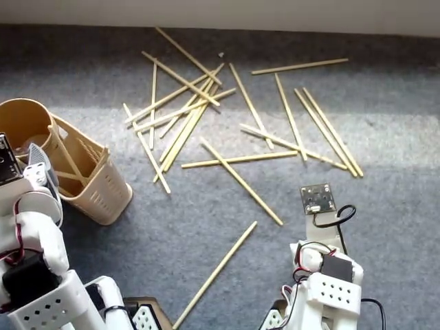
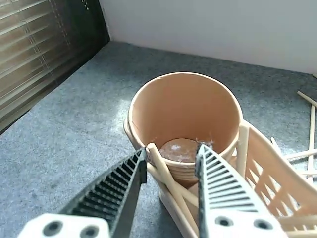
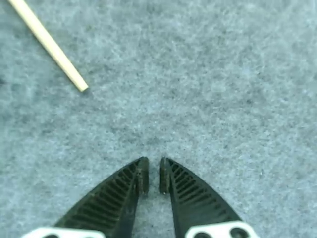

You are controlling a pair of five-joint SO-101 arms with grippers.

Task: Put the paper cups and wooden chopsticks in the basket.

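A tan paper cup (image 1: 24, 120) (image 2: 183, 114) stands nested in the end of the beige slatted basket (image 1: 96, 182) (image 2: 270, 183), which lies on the carpet at the left. A few wooden chopsticks (image 1: 69, 161) (image 2: 168, 181) rest inside the basket. Many more chopsticks (image 1: 185, 117) lie scattered across the carpet's middle and back. My left gripper (image 1: 38, 168) (image 2: 171, 156) hovers open just above the basket beside the cup, its fingers straddling one chopstick's end without pinching it. My right gripper (image 3: 152, 173) is shut on nothing just above bare carpet, near a chopstick's end (image 3: 47, 42).
One long chopstick (image 1: 216, 271) lies diagonally between the two arms at the front. Another group of chopsticks (image 1: 323, 134) spreads at the right. A pale wall (image 1: 275, 14) borders the carpet at the back.
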